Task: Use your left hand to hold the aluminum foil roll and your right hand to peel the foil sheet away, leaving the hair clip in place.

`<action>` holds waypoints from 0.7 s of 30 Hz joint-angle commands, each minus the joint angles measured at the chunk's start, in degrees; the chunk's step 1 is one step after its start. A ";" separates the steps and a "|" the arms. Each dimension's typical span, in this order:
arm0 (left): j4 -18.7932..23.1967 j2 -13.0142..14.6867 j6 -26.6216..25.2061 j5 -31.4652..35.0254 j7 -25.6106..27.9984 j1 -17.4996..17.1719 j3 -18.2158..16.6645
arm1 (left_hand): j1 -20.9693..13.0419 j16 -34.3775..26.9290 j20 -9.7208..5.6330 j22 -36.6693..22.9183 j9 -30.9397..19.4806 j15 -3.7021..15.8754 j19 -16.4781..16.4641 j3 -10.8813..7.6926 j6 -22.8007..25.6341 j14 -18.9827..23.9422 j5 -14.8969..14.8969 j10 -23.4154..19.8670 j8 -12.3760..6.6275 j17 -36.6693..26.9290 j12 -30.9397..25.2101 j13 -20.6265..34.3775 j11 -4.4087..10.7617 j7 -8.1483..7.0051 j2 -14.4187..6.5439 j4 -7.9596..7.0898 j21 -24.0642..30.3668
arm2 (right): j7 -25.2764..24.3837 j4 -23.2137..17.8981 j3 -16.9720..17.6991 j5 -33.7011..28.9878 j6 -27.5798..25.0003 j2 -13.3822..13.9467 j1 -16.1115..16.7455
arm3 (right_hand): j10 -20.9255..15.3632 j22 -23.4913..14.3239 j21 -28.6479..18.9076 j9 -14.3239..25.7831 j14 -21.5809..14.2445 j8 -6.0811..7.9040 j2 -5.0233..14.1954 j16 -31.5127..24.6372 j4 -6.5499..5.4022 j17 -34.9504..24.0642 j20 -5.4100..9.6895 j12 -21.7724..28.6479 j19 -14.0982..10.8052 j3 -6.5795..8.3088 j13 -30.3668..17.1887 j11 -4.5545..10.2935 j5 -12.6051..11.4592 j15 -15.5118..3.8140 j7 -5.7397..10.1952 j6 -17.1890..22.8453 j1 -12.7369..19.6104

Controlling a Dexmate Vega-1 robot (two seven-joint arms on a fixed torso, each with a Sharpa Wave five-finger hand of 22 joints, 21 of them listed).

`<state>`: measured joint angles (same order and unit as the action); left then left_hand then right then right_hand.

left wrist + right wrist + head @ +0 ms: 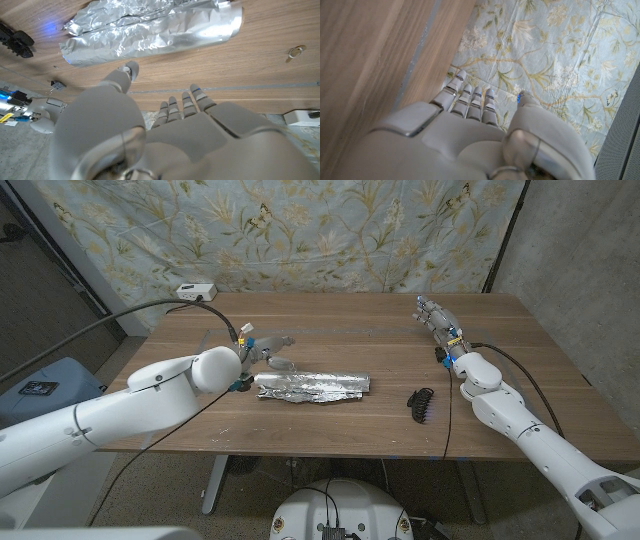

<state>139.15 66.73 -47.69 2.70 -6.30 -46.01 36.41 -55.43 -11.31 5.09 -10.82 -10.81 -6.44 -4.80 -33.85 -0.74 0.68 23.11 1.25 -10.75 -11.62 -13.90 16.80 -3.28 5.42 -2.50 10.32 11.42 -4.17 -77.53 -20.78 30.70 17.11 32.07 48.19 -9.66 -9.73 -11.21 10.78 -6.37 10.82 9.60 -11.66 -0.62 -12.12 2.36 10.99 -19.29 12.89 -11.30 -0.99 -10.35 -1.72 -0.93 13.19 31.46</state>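
Aluminum foil roll, crinkled, mid-table, hair clip to its right, untouched: approach step; left hand just behind it, right hand well apart, both open-fingered, empty; next, left must descend and grip.

Foil roll: crinkled silver, lying lengthwise near the middle of the table, a loose wrinkled sheet wrapped over it, one end ragged, the other cut more squarely. In the left wrist view, seen as a flattened, creased band with a dark seam running along its length. Hair clip: small, black, toothed, flat on the wood, off the roll's right end, apart from it; also at.
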 commanded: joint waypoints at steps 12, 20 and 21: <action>-4.94 -3.90 0.01 10.96 -17.01 11.60 9.33 | -0.87 0.13 0.22 -0.31 -0.21 -0.37 1.33 1.36 -1.63 -1.29 -0.16 1.66 -0.17 -0.46 0.29 0.76 -0.34 0.89 0.49 -0.37 0.04 | -0.39 1.87 0.19 0.13 1.38 -1.54 -1.80 | 0.30 -0.15 0.04 0.20 0.29 0.14 -0.02 -0.42 0.52 -0.28 2.52 0.09 0.32 0.37 -0.29 0.07 -0.03 -0.17 0.06 -0.36 0.48; -7.25 -6.37 1.68 15.19 -22.71 15.34 11.80 | -1.11 -0.05 0.26 -0.34 -0.22 -0.24 1.54 1.80 -1.76 -1.36 -0.33 1.65 -0.34 -0.57 0.10 1.02 -0.32 1.02 0.55 -0.45 0.13 | -0.91 2.28 0.47 0.16 2.10 -1.97 -1.90 | 0.31 -0.15 0.04 0.20 0.32 0.13 0.00 -0.45 0.66 -0.29 2.51 0.13 0.36 0.44 -0.29 0.06 -0.04 -0.19 0.06 -0.48 0.46; -7.52 -6.59 2.03 15.59 -23.29 15.63 12.00 | -1.16 -0.10 0.27 -0.34 -0.22 -0.26 1.56 1.87 -1.78 -1.32 -0.35 1.69 -0.37 -0.59 0.08 1.06 -0.29 1.02 0.54 -0.46 0.15 | -0.84 2.43 0.46 0.04 2.37 -1.97 -1.94 | 0.32 -0.15 0.04 0.20 0.33 0.14 0.00 -0.45 0.68 -0.29 2.50 0.13 0.36 0.44 -0.29 0.08 -0.04 -0.22 0.09 -0.48 0.47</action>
<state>134.50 63.08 -47.38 13.00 -22.54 -35.18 44.92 -55.89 -11.31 5.34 -11.08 -10.80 -6.55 -3.64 -32.36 -2.27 -0.22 22.84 2.59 -10.75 -11.87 -13.91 17.67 -3.38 6.34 -2.05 9.78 11.33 -4.43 -75.64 -20.69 30.73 18.58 30.62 46.49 -9.57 -9.73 -11.21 10.78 -6.37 10.82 9.60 -11.89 -0.38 -12.12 2.36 10.99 -19.29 13.14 -11.30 -0.90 -10.35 -1.72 -0.71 12.98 31.46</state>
